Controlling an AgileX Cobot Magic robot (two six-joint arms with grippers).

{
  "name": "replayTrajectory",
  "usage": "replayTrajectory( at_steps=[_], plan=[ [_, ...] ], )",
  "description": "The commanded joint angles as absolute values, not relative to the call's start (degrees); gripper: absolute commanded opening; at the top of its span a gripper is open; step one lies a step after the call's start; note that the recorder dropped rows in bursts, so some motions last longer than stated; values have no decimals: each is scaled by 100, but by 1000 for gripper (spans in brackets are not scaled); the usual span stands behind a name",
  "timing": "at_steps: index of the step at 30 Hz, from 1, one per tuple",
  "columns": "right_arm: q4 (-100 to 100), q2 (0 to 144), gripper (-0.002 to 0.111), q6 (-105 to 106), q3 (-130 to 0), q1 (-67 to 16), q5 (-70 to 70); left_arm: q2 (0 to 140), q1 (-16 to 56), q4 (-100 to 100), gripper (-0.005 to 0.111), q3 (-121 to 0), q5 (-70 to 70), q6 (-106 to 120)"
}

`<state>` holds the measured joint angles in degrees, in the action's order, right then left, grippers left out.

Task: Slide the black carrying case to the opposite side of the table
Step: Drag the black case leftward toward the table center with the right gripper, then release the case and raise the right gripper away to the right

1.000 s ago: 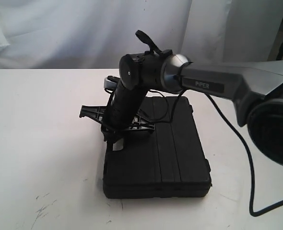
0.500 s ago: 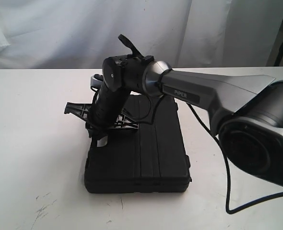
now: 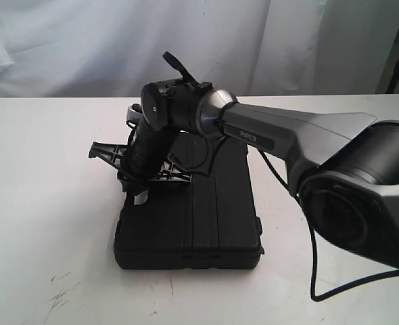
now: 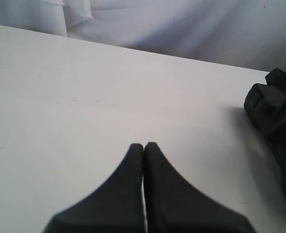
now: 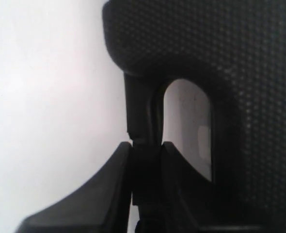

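Observation:
The black carrying case [image 3: 206, 217] lies flat on the white table [image 3: 44, 203], a little left of the middle in the exterior view. My right arm reaches across from the right, and its gripper [image 3: 143, 193] comes down at the case's left edge. In the right wrist view my right gripper [image 5: 146, 145] is shut on the case's thin black handle [image 5: 139, 114], next to the textured case shell [image 5: 240, 63]. My left gripper [image 4: 144, 145] is shut with nothing in it, over bare table [image 4: 85, 87], and does not show in the exterior view.
A white cloth backdrop [image 3: 84, 40] hangs behind the table's far edge. Dark scuff marks [image 3: 61, 294] sit near the front left. A cable [image 3: 314, 271] trails from the right arm over the table's right side. A black part of the right arm [image 4: 274, 109] shows in the left wrist view.
The right gripper has moved left with the handle in it, and the case has slid left across the table with it. The last half second's shift is small.

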<state>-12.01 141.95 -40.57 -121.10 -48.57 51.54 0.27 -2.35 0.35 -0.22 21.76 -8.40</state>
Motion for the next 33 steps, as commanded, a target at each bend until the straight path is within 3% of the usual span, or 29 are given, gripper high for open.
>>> replayTrajectory(
  at_steps=[1,7,18,20,22,24,33],
  plan=[
    [-988,14093,15,-4085,-12240,-4855,4913,0,-195,0,0,0,2099,-844],
    [-988,14093,40,-4071,-12240,-4855,4946,0,-195,0,0,0,2099,-844],
    [-917,13624,41,-3538,-12527,-4556,5802,0,-195,0,0,0,2099,-856],
    [-960,13519,37,-3207,-12527,-4500,5923,0,-195,0,0,0,2099,-845],
    [-1278,13315,14,-2007,-12527,-4298,6286,0,-195,0,0,0,2099,-845],
    [-1296,13165,0,-1670,-12527,-4174,6434,0,-195,0,0,0,2099,-845],
    [-196,11829,0,-897,-12052,-4416,5908,0,-195,0,0,0,2099,-856]
  ],
)
